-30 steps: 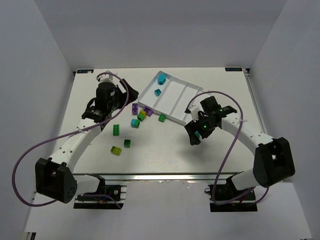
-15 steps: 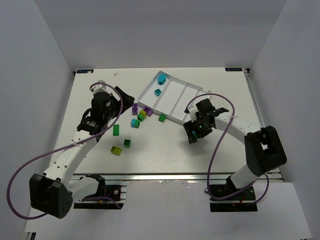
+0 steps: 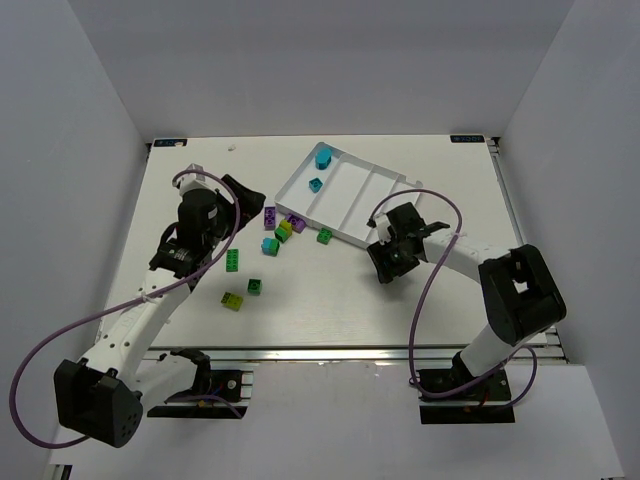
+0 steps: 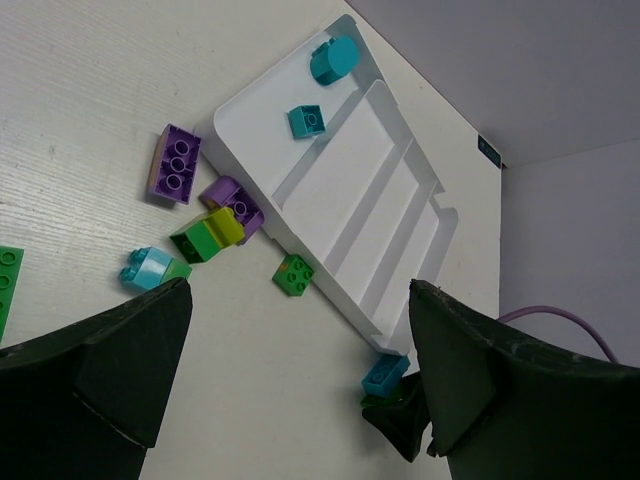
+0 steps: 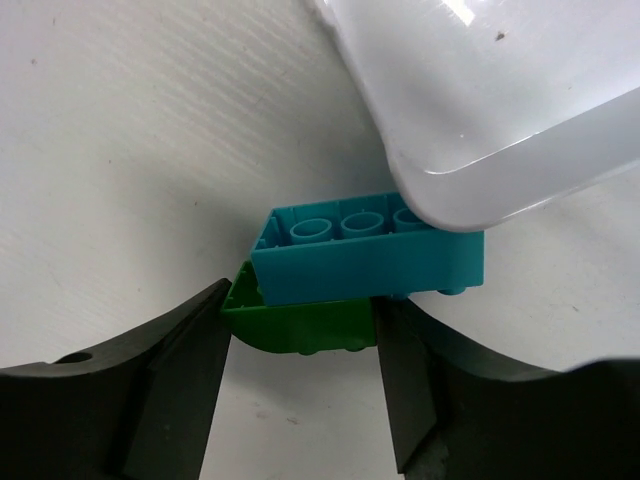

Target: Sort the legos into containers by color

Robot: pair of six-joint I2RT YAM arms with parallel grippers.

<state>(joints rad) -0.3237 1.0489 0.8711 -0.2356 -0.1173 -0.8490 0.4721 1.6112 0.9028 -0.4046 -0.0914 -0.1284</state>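
Reaching low over the worktop (image 3: 330, 300), the right gripper (image 5: 303, 340) straddles a green studded plastic brick (image 5: 300, 322) under a cyan plastic brick (image 5: 365, 262) at the flat white plastic tray (image 5: 480, 90)'s near corner; whether it is clamped is unclear. Farther left, the left gripper (image 4: 300, 310) hangs spread wide, empty, above scattered bricks (image 4: 178, 165).

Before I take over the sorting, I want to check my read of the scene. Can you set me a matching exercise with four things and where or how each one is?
Things:
1. round cyan piece
2. three-tube purple brick
3. green brick under a cyan brick
4. left gripper

Places or states:
a. between the fingers of the right gripper
b. wide open, holding nothing
c. inside the tray
d. on the table, hollow side up, by the tray's left corner

Pairs: 1-c, 2-d, 3-a, 4-b
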